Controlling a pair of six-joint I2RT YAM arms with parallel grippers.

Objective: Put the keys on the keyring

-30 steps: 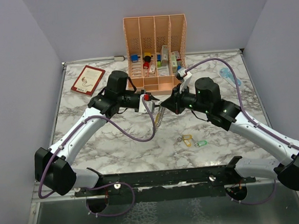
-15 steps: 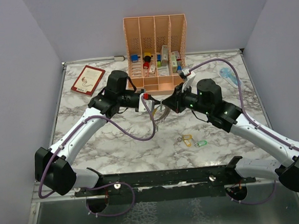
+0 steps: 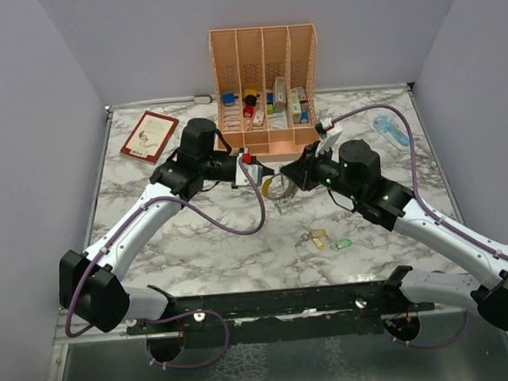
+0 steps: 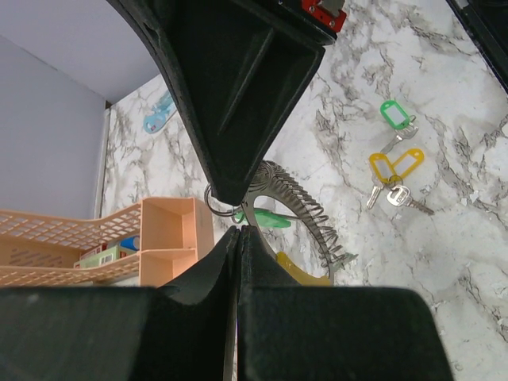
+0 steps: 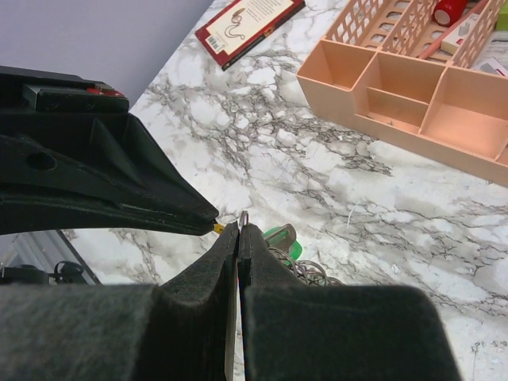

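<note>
Soft, even light leaves faint shadows on the white grey-veined marble tabletop (image 3: 206, 257); both wrist views blur darkly at bottom.

**Keyring up between my hands, spare keys down on the bench**

The keyring (image 4: 298, 194) is a thin silver-grey loop, and its arc looks wound like a coil. It hangs above the bench (image 4: 444, 262) between my left hand (image 4: 240, 230) and my right hand (image 5: 238, 226), both pinched tight. A green-headed key (image 4: 266, 216) sits right at the loop, which has a curved yellow part; whether the key is threaded on it I cannot tell. Well apart from the loop, flat on the marble, lie a green-tagged key (image 4: 394, 113) and, just beside it, yellow-tagged keys (image 4: 394, 165) with short silver blades.
</note>
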